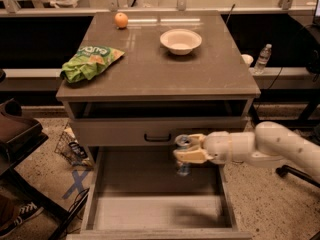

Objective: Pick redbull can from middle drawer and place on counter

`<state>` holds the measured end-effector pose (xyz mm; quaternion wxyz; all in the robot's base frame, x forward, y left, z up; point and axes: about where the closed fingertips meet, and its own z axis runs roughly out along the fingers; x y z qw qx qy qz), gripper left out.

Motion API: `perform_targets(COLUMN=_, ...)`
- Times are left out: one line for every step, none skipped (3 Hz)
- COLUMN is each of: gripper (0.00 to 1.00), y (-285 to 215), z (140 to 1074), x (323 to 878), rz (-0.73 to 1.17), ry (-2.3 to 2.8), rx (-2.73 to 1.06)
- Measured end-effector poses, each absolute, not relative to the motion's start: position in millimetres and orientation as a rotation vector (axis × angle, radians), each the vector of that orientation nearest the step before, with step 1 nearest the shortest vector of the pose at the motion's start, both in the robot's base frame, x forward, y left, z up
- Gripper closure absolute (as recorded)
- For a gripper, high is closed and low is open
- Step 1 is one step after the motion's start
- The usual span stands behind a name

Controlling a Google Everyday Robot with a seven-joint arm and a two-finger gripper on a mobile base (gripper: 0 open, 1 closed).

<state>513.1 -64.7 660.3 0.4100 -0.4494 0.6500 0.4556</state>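
The smooth white arm is reaching in from the right edge of the frame, and its gripper (pixel 184 152) is sitting just right of centre. Its tan, blocky fingers (pixel 191 156) are clamping the redbull can (pixel 182 141) from the side. The slim cylinder is standing upright in the grip. Its shiny silver top is showing above the fingers and its darker body is hanging below them. The can is over the back part of the middle drawer (pixel 150 189), which is pulled wide open in the lower half of the frame, with a flat, bare grey floor and low side walls. The can's base is not touching that floor.

Just left of the can, the closed drawer front (pixel 125 132) is showing a small black handle (pixel 157 137). The counter (pixel 165 71), a broad grey-brown slab with a faint gloss, is filling the upper middle. It is carrying a crinkled green chip bag (pixel 89 62) at the left, a round orange (pixel 121 20) at the back, and a pale shallow bowl (pixel 181 41) to the right of that. A clear plastic bottle (pixel 262 59) is standing off at the right.
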Motion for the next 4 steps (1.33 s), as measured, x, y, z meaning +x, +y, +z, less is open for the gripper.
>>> perform_targets(gripper=1.0, y=-137.7, z=729.1, x=533.0, rz=1.054, ry=1.683, rx=-0.947)
perform_targets(gripper=1.0, y=-175.7, z=770.5, x=555.3, rz=0.956, ry=1.726, rx=-0.818)
perform_targets(gripper=1.0, y=-175.6, z=770.6, x=555.3, rz=0.956, ry=1.726, rx=-0.818)
perform_targets(gripper=1.0, y=-175.1, z=789.7, x=552.2, rz=0.95, ry=1.715, rx=-0.813)
